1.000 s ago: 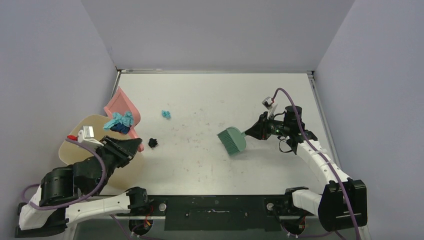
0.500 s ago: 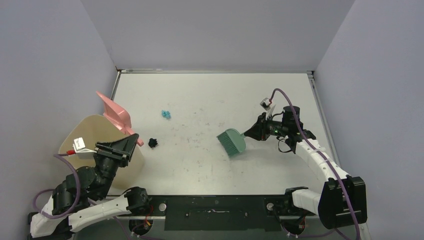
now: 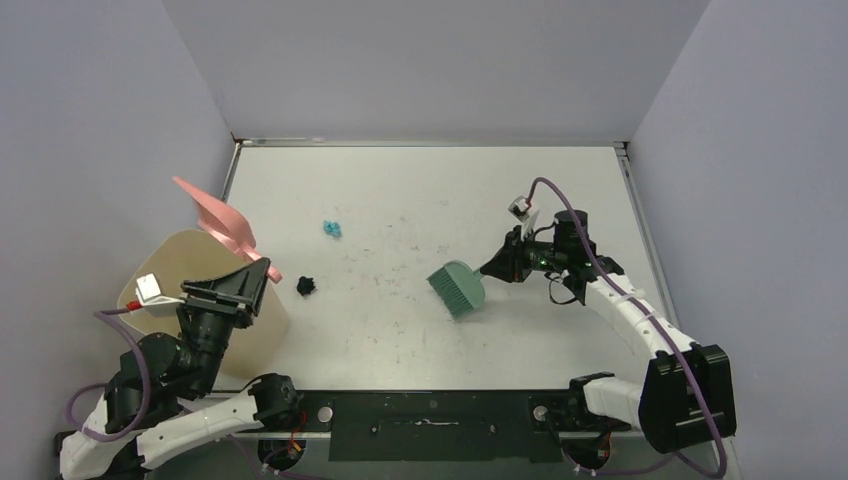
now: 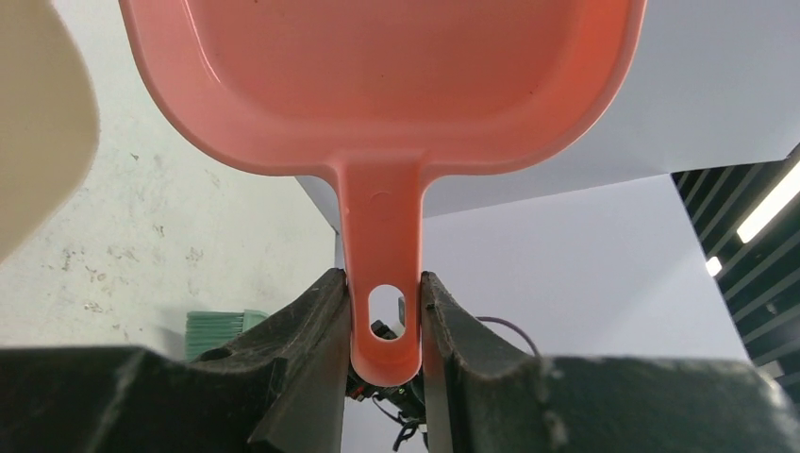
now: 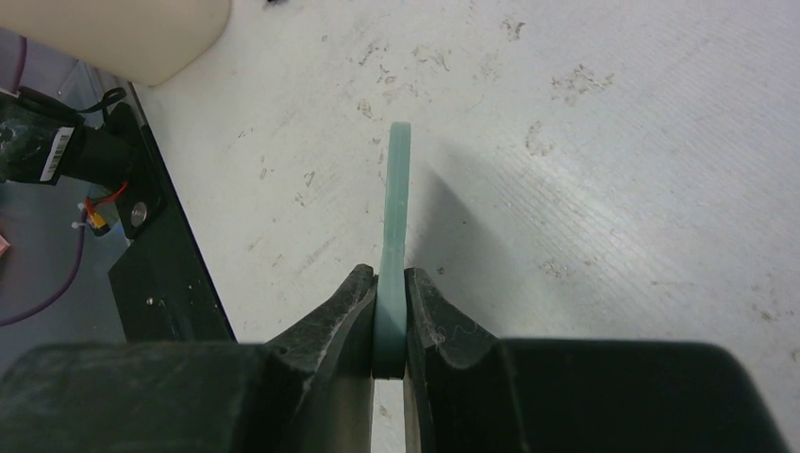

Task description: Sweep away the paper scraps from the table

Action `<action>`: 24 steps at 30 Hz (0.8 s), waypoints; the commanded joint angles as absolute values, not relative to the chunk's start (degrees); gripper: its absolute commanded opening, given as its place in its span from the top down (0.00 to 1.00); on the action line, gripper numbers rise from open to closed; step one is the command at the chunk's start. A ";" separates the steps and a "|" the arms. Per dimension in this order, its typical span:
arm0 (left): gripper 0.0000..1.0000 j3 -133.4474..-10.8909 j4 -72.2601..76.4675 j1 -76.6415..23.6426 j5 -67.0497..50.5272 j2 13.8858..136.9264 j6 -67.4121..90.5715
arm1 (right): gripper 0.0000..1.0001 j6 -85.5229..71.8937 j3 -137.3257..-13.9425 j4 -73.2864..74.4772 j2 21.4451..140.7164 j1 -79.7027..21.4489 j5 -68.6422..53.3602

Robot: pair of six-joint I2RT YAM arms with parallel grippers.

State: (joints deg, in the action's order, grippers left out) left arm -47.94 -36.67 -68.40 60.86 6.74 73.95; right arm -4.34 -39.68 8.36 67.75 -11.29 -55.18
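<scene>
1. Pink dustpan [image 3: 222, 225] is raised off the bench [image 3: 420, 180] and steeply tilted. From the top view its pan shows almost edge-on, over the far rim of the beige bin [image 3: 165, 262] at the bench's left edge.
2. The left claw [image 3: 262, 272] is closed on the dustpan handle. In the left wrist view both fingers [image 4: 311, 330] press the handle's sides at its hanging hole, and the pan's hollow [image 4: 377, 85] faces the camera.
3. The right claw [image 3: 497, 268] is clamped on the handle of the teal-green hand brush [image 3: 458, 287]. In the right wrist view the two fingers [image 5: 351, 300] pinch the thin handle [image 5: 398, 189], which shows edge-on between them.
4. The brush head sits right of bench centre with its bristle end pointing left and a little toward the near edge. Whether the bristles touch the bench, I cannot tell.
5. Two wads lie on the bench.
   - The teal paper scrap [image 3: 332, 229] lies left of centre, well apart from the brush.
   - The black paper scrap [image 3: 306, 286] lies nearer the front edge, just beside the bin and close to the left claw.
   - Neither touches the brush or the dustpan.
6. The bench surface is white with dark scuff marks, plainest in the right wrist view [image 5: 585, 142]. A corner of the bin [image 5: 141, 28] shows at the top left of that view.
</scene>
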 commanded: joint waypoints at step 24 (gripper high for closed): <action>1.00 -68.89 -52.63 -67.90 44.07 35.74 53.33 | 0.95 -69.18 -86.90 -40.82 126.52 -41.22 -44.34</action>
State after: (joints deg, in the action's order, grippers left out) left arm -66.92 -50.43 -68.14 46.26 36.25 53.47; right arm -53.23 -81.34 -24.82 120.81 -40.03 -43.97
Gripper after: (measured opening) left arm 0.272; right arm 0.136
